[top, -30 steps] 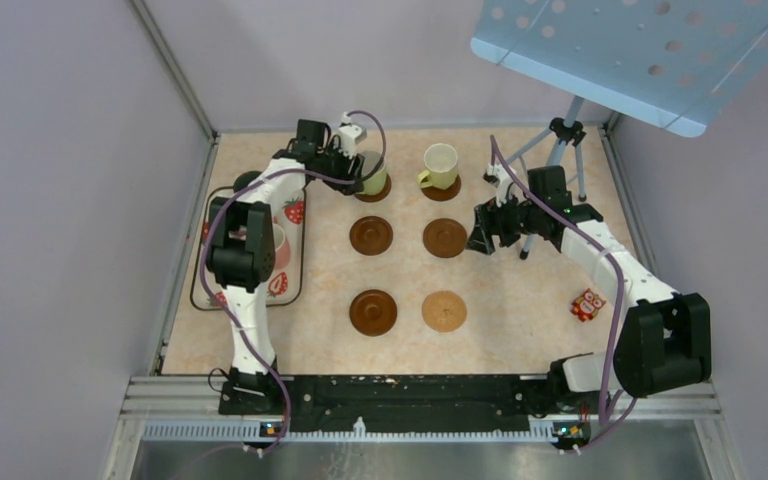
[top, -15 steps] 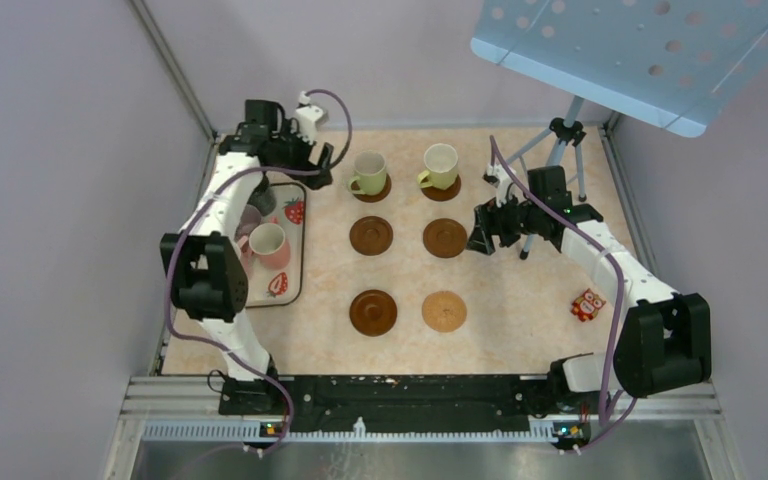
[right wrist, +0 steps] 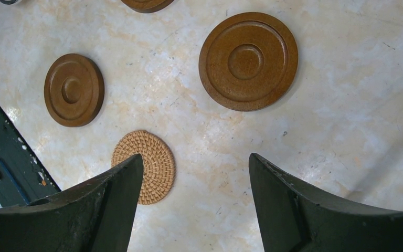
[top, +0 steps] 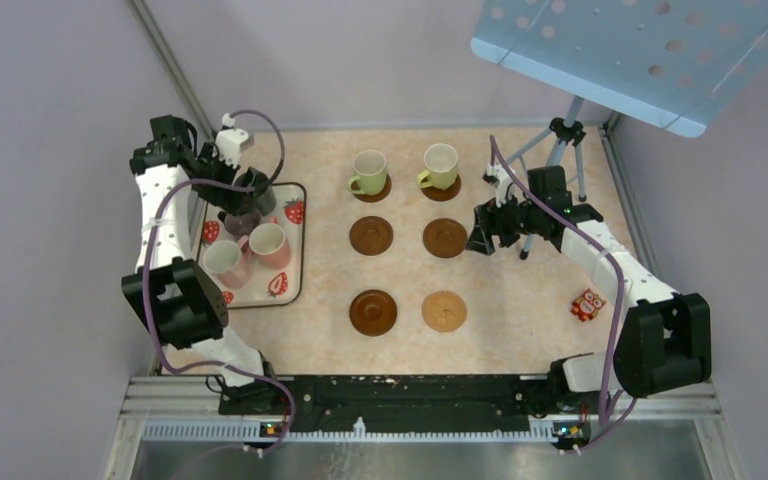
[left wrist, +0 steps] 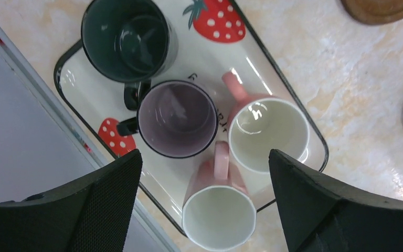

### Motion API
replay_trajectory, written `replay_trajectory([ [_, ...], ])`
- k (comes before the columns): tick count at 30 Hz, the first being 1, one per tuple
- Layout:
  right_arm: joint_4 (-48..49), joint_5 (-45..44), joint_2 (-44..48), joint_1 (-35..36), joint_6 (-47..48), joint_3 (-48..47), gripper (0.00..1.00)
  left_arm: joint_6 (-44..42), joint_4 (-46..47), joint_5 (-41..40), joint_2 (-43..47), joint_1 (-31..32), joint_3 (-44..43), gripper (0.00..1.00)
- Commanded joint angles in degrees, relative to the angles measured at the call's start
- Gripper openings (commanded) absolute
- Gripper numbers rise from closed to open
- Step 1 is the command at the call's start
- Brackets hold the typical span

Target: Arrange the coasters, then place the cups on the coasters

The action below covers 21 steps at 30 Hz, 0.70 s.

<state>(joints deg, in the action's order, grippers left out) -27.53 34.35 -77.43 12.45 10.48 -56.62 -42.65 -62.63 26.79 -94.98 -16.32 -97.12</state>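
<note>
Strawberry tray (top: 290, 250) left; red packet (top: 588, 304) rt; tripod (top: 564, 128) back-rt, blue panel (top: 640, 50) above

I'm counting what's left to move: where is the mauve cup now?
In the left wrist view the mauve cup stands on the strawberry tray at the left of the table, between the dark green cup and the two pink cups.

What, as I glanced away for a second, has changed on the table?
The left end effector let go of the light green cup on its far coaster, swung left and now hovers open over the tray, above the mauve cup. The right end effector, the other green cup and the coasters stayed put.
</note>
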Motion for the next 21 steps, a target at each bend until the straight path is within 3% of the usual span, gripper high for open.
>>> replay_trajectory([
  [1, 1.10, 1.42, 0.44, -0.44, 0.95, -0.42, 0.73, -5.44, -0.69, -3.20, 2.58, -2.28, 2.78, 0.94],
  [9, 1.03, 1.38, 0.45, -0.48, 1.21, -0.25, 0.73, -21.97, -0.98, -3.44, -3.88, -10.11, -1.06, 0.78],
  [21, 0.88, 1.62, -0.87, -0.44, 1.12, -0.51, 0.73, -48.38, -4.36, -0.89, -13.76, -11.59, -6.05, 0.81],
])
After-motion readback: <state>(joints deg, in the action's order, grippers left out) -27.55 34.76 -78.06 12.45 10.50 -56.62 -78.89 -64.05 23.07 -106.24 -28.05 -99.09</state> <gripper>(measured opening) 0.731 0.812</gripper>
